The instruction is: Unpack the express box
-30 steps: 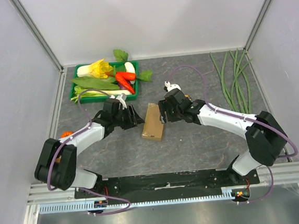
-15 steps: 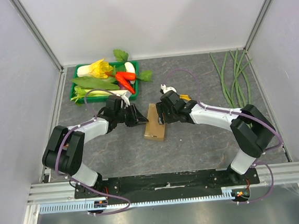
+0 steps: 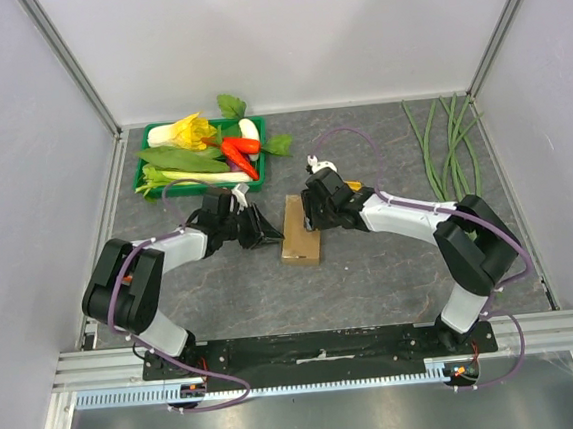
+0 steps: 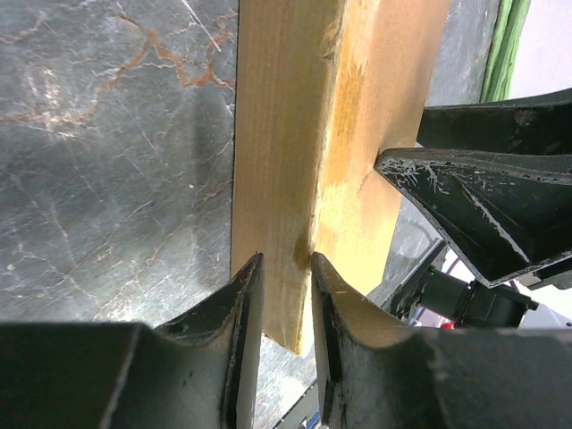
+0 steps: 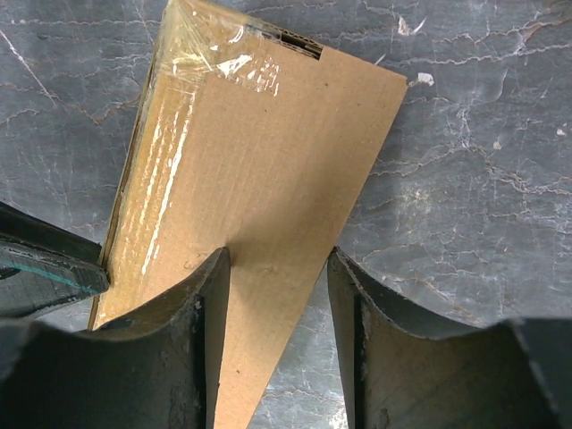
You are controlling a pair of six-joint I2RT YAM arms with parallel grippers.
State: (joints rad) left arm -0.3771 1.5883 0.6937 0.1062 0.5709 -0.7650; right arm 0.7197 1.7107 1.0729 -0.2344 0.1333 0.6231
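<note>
- I'm looking into a lab test cell: white wall panels (image 3: 281, 34) framed by aluminium posts (image 3: 73, 68).
- Marbled grey counter (image 3: 372, 277), robot arms (image 3: 169, 251) bolted to a black base plate (image 3: 318, 347).

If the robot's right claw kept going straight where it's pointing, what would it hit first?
The express box: the right gripper hovers with cardboard between its fingers, so it would probably push into that, though depth is unclear.

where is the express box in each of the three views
Top external: the express box lies near the centre of the picture, long side running away from the arm bases.
Left wrist: the box fills the upper centre, running top to bottom.
Right wrist: the box sits centre, taped end at top.
Shared landmark: the grey marbled table under it.
</note>
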